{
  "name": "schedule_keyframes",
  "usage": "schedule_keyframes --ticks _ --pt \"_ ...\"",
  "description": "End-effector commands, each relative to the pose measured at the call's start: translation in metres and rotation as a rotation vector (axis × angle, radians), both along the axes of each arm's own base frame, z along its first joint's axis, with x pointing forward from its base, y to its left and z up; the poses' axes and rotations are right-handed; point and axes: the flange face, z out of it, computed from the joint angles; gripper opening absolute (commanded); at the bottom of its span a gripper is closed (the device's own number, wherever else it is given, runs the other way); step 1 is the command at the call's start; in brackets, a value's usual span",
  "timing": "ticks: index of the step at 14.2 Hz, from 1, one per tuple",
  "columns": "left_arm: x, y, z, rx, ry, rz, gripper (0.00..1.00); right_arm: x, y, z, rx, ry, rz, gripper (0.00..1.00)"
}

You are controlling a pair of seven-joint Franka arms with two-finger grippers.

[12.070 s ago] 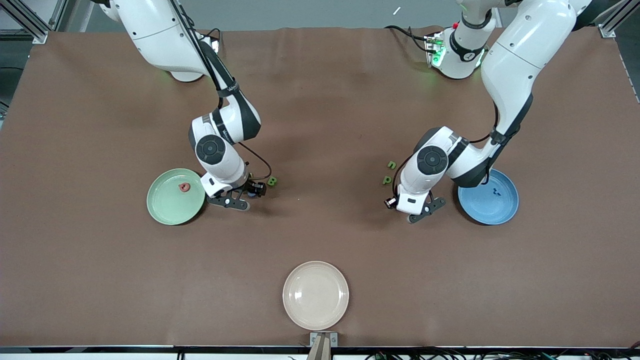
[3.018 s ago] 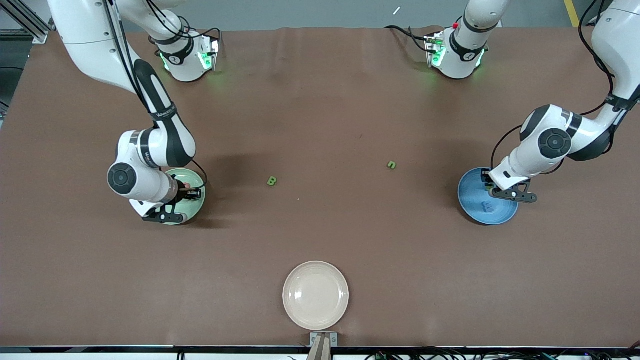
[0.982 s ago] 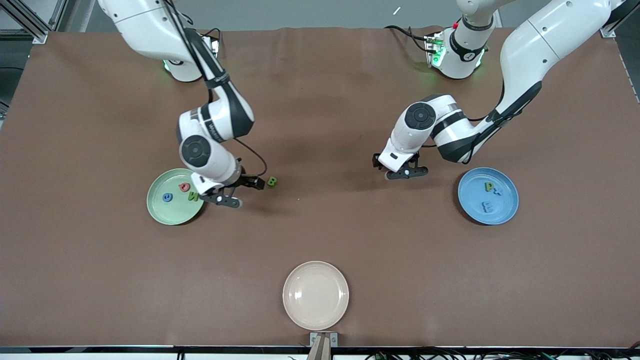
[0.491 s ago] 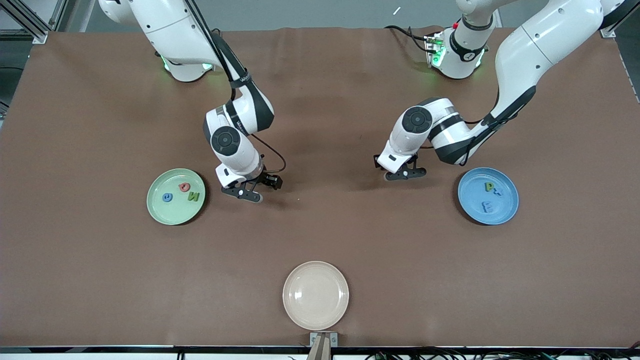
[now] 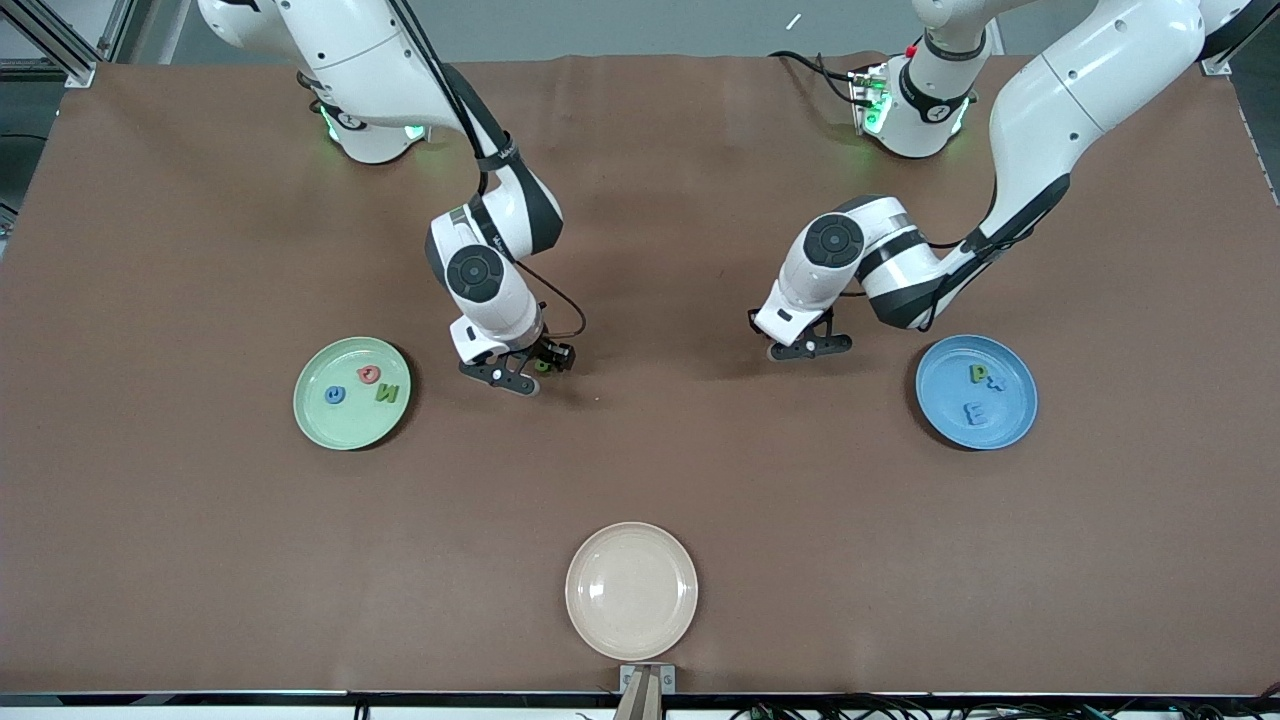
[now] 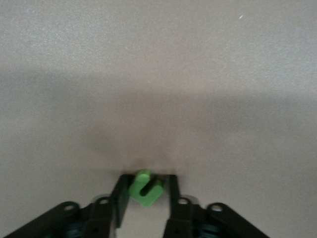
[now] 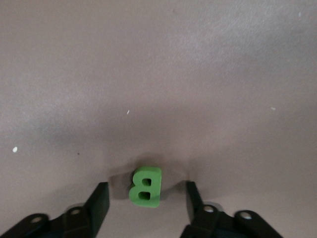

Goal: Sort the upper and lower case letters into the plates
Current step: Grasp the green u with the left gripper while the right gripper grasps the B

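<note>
A green letter n [image 6: 144,191] lies on the brown table between the green and blue plates, with my left gripper [image 6: 147,178] [image 5: 792,338] down at the table and closing on it. My right gripper [image 7: 146,191] [image 5: 545,365] stands open around a green letter B [image 7: 145,183] [image 5: 542,366], with a gap on each side. The pale green plate [image 5: 320,420] holds a blue letter [image 5: 335,394], a pink-red letter [image 5: 369,374] and a green N [image 5: 387,393]. The blue plate [image 5: 950,400] holds a green P [image 5: 980,373], a small blue letter [image 5: 995,384] and a blue E [image 5: 975,413].
A cream-beige plate [image 5: 631,590] with nothing on it sits near the table's front edge, nearer the front camera than both grippers. The two arms' bases stand along the table's edge farthest from the front camera.
My right gripper moved from beside the green plate to the green B and its fingers have stayed open. My left gripper moved to the green n and is closing on it.
</note>
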Motion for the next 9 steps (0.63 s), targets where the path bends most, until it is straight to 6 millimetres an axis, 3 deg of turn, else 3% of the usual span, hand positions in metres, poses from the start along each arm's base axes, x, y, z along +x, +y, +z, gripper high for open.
schedule_keyframes --ticks 1,4,6,9 --pt "-0.003 0.0 -0.005 -0.001 -0.002 0.0 0.2 -0.006 0.003 -0.001 0.003 -0.001 -0.021 0.59" --pt "-0.002 0.001 -0.004 0.002 -0.004 0.004 0.09 -0.008 0.003 -0.006 -0.002 0.005 -0.03 0.44" --pt "0.005 0.009 0.001 0.018 -0.017 0.014 0.08 -0.008 0.003 -0.006 -0.003 0.005 -0.03 0.31" --pt "0.024 0.02 0.026 0.041 -0.086 0.004 0.08 -0.006 0.001 -0.005 -0.003 0.005 -0.036 0.12"
